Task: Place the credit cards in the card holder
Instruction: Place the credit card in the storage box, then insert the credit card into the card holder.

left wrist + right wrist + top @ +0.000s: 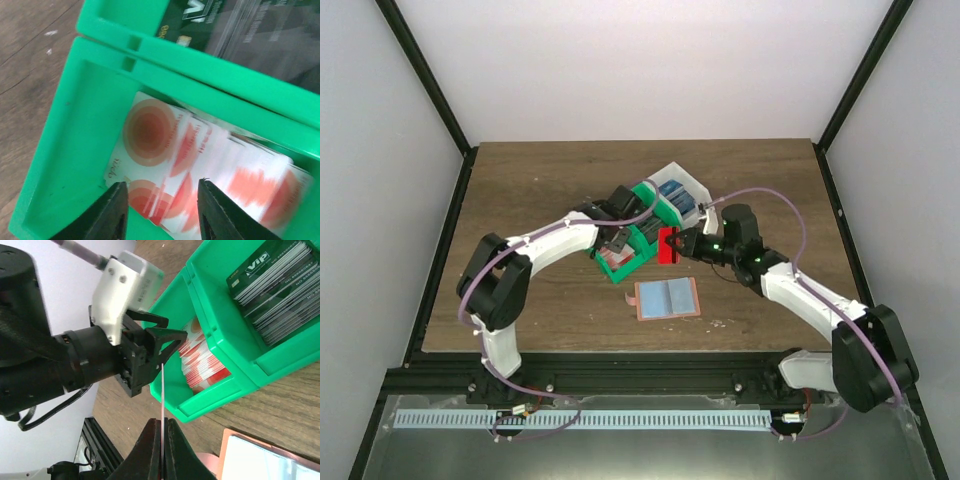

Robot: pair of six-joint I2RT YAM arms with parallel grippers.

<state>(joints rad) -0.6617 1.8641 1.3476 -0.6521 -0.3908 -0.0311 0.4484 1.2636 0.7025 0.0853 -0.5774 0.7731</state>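
Nearest the arm bases, the card holder (667, 298) is seen lying open and flat on the wooden table (520, 180), its salmon border framing a pale inner face; it lies apart from the bins, and no card is seen sticking out of it.

Just beyond it, the right gripper (162, 427) is pressed together on a red card (666, 246), which is held nearly flat above the table, beside the green bin (80, 125). From the right wrist this card is seen only as a thin pale line between the fingers.

The left gripper (161, 184) is held over the nearer compartment of the green bin with its fingers (117, 210) spread and nothing pinched between them. Beneath them a fanned stack of red-and-white cards (150, 130) lies in that compartment; whether the tips touch the top card cannot be told.

In the next compartment, past the divider, dark cards (275, 285) are stacked.

Farthest back, a white bin (682, 182) is set against the green one, and what appear to be blue cards are held in it.
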